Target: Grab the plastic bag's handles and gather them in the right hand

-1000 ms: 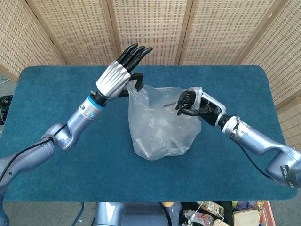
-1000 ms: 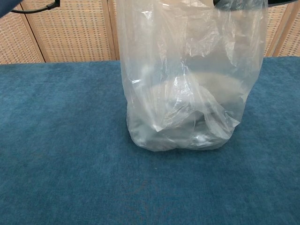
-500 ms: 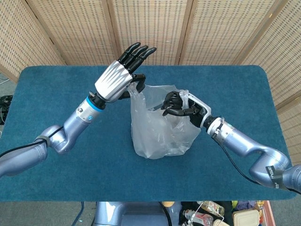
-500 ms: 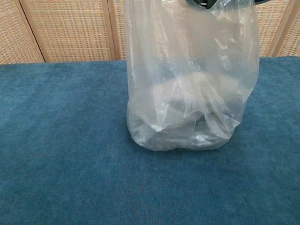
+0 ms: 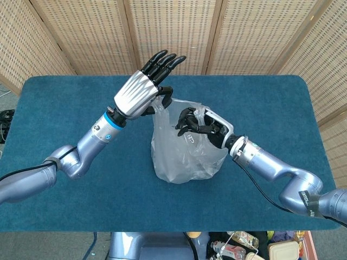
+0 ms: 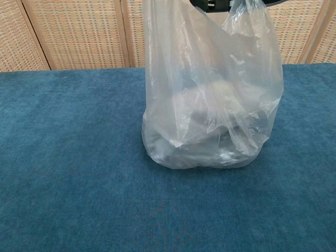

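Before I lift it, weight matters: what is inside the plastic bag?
Through the plastic bag only dim grey shapes show, low at its bottom on the table. The wrinkled film blurs them, so what they are cannot be told.

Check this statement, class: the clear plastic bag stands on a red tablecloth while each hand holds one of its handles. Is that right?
Not quite. The cloth is blue, not red, as the head view shows. The rest stands: the clear plastic bag stands on it, the left hand holds one handle and the right hand holds the other.
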